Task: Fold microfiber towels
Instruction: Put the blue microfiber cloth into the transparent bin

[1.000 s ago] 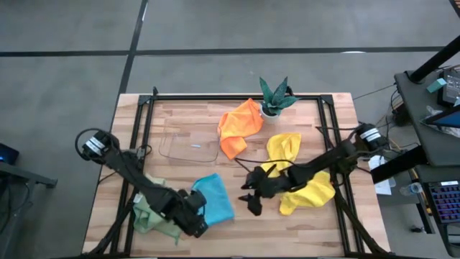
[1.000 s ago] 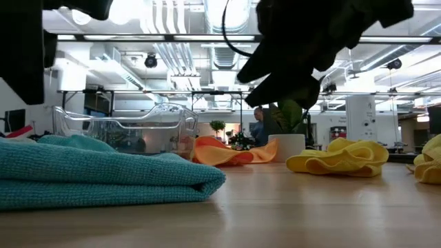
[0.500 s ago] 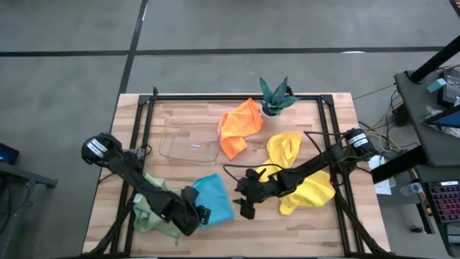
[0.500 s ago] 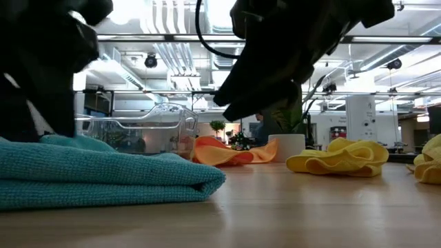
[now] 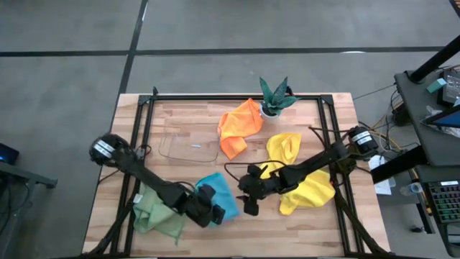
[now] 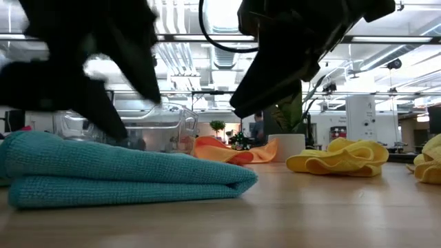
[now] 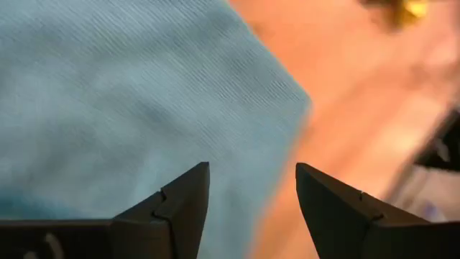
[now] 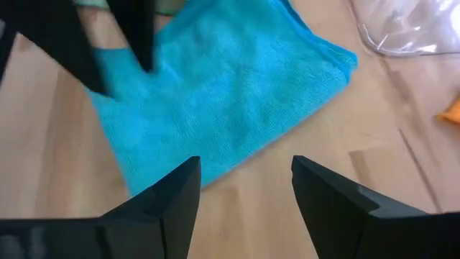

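Observation:
The folded bright blue towel (image 5: 224,194) lies flat on the table near its front edge and fills the left of the low view (image 6: 124,179). My left gripper (image 5: 210,210) stands open over the towel's near-left part (image 7: 129,93), slanting down. My right gripper (image 5: 248,200) hangs open above bare wood just right of the towel, which its wrist view shows ahead (image 8: 223,108). The pale green towel (image 5: 154,216) lies crumpled under the left arm. The orange towel (image 5: 241,126) and two yellow towels (image 5: 284,147) (image 5: 313,191) lie crumpled farther back and to the right. My left gripper comes down on the blue towel's top layer (image 7: 180,144) with open fingers, slanting from the table's left. Its fingertips are still clear of the cloth. The towel lies flat on the table.
A clear plastic tray (image 5: 188,144) sits behind the blue towel. A small plant in a white pot (image 5: 273,101) stands at the far edge. Black frame rails (image 5: 144,129) run along both sides of the table. Bare wood shows in front of the right gripper (image 8: 302,165).
My left gripper has gone down and toward the table's right edge, over the blue towel, rolling as it went. The blue towel has slid a little toward the right, still folded. My right gripper has rolled slightly and stayed open.

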Controlling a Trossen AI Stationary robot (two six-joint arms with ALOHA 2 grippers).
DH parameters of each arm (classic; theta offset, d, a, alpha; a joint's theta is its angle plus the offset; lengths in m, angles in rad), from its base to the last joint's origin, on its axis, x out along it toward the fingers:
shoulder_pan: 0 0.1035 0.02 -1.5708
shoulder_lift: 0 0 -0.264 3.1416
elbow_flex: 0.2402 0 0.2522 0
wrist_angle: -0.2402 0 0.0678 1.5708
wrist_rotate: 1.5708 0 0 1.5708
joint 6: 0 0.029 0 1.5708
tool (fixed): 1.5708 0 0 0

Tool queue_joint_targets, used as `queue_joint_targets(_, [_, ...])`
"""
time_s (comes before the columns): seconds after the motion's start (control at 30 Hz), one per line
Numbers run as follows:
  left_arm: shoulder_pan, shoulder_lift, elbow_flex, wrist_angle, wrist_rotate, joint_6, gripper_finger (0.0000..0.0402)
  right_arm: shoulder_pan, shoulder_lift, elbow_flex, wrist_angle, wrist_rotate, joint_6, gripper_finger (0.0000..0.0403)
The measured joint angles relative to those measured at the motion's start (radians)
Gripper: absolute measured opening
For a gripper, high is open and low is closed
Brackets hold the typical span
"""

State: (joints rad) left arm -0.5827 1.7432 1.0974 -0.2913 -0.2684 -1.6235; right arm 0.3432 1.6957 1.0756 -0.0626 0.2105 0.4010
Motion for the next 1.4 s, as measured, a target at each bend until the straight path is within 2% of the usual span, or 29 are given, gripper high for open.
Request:
queue_joint_targets(0.17, [-0.045,-0.068,0.021,-0.092,0.032,-0.028,0.0192,-0.039,-0.024,-0.001,-0.026,0.003,-0.091,0.0207])
queue_joint_targets(0.27, [-0.063,-0.091,0.02,-0.117,0.023,0.269,0.0192,-0.065,-0.056,-0.003,-0.038,0.006,-0.147,0.0207])
queue_joint_targets(0.33, [-0.071,-0.091,0.013,-0.116,-0.002,0.531,0.0192,-0.082,-0.076,-0.005,-0.036,0.003,-0.182,0.0207])
queue_joint_targets(0.43, [-0.074,-0.062,0.011,-0.134,0.018,0.904,0.0192,-0.101,-0.111,-0.013,-0.036,0.001,-0.212,0.0207])
queue_joint_targets(0.5, [-0.076,-0.05,0.011,-0.211,0.023,1.023,0.0192,-0.107,-0.133,-0.017,-0.029,0.001,-0.22,0.0207])
queue_joint_targets(0.63, [-0.074,-0.046,0.015,-0.395,0.022,1.064,0.0192,-0.107,-0.165,-0.035,-0.025,0.001,-0.219,0.0207])
queue_joint_targets(0.73, [-0.075,-0.047,0.011,-0.434,0.012,1.116,0.0192,-0.105,-0.179,-0.057,-0.001,-0.001,-0.219,0.0207])
queue_joint_targets(0.93, [-0.076,0.002,0.011,-0.398,-0.003,1.232,0.0192,-0.107,-0.185,-0.081,0.038,-0.001,-0.18,0.0207])
queue_joint_targets(1.17, [-0.075,0.036,0.015,-0.363,-0.007,1.274,0.0192,-0.103,-0.183,-0.082,0.046,-0.003,-0.134,0.0207])
queue_joint_targets(1.4, [-0.075,0.041,0.015,-0.277,-0.087,1.393,0.0192,-0.103,-0.183,-0.082,0.046,-0.004,-0.121,0.0208])
